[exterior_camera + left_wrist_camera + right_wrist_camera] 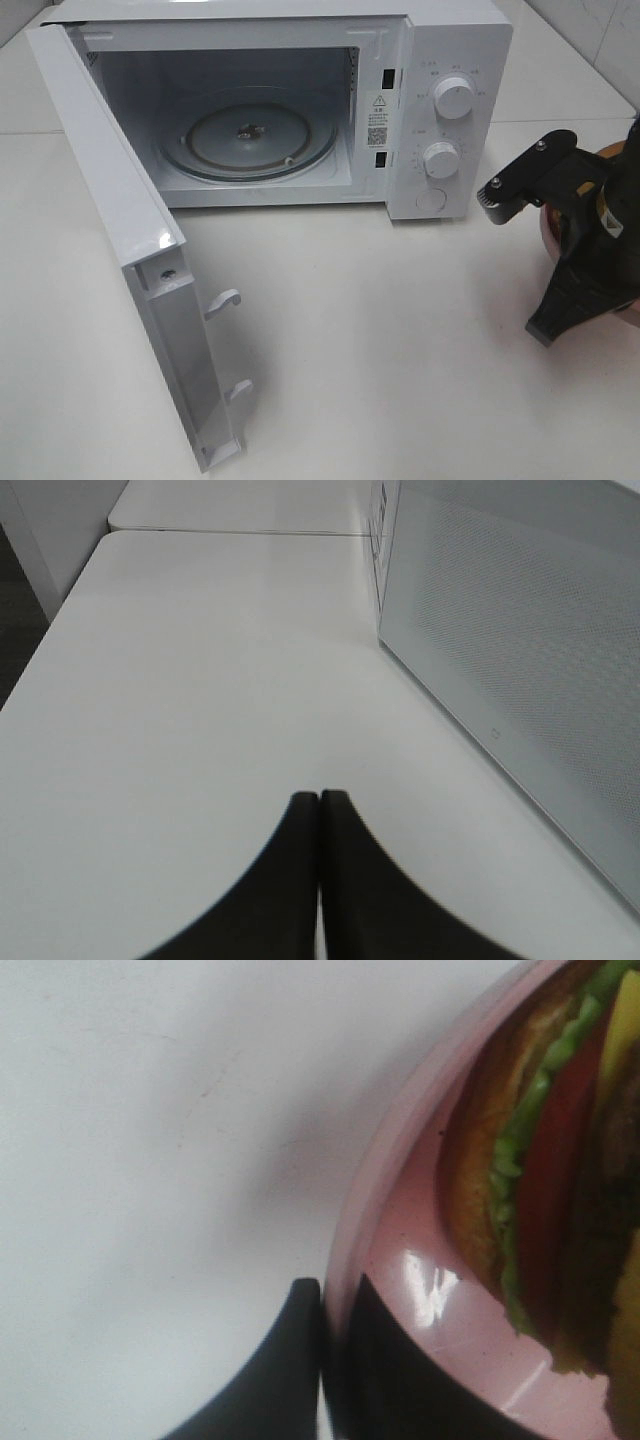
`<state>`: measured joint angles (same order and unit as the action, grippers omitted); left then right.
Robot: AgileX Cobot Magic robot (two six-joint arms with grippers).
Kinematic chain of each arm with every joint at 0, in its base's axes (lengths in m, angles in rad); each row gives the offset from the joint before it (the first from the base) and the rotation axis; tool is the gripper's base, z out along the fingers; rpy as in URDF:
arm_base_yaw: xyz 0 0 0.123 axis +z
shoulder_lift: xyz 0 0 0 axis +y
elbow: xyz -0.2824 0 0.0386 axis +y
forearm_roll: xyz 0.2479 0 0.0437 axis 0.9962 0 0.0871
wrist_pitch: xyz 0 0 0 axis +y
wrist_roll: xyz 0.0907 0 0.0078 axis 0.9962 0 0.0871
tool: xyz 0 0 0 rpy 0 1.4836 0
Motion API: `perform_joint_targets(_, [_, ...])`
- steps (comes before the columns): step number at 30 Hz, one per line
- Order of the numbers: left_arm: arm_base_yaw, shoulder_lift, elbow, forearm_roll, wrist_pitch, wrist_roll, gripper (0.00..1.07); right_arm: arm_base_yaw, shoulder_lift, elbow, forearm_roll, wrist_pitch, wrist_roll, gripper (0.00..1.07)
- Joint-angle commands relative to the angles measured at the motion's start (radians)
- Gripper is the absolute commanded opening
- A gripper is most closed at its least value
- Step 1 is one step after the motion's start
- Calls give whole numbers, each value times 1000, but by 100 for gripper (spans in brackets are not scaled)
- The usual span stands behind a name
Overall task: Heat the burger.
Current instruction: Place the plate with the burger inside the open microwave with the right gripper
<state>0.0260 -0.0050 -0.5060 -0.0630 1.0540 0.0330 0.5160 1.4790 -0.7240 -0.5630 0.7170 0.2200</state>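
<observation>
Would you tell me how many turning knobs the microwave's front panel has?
2: an upper knob and a lower knob directly beneath it; none seem hidden.

exterior high: from high at the near side, looking down over the plain white tabletop (400, 350) to the open white box microwave (450, 60).
left wrist: low, left of its white perforated door (520, 660), facing far.
right wrist: very close on the round glossy pink plate (420, 1290), at the right.
shared: tabletop, all three; door, two.
</observation>
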Motion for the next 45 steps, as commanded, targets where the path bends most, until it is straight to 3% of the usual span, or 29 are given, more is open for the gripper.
perform_joint_targets(1, [1,-20,2,-5,-13,0,0,67,-36,23,-53,-20,-45,0])
perform_joint_targets(11, [1,-20,2,-5,-13,0,0,234,-36,66,-53,-58,-140,0])
perform_joint_targets(34, [1,-20,2,-5,-13,0,0,241,-36,66,-53,-123,-286,0])
perform_joint_targets(45, [1,-20,2,-5,-13,0,0,241,-36,66,-49,-164,-605,0])
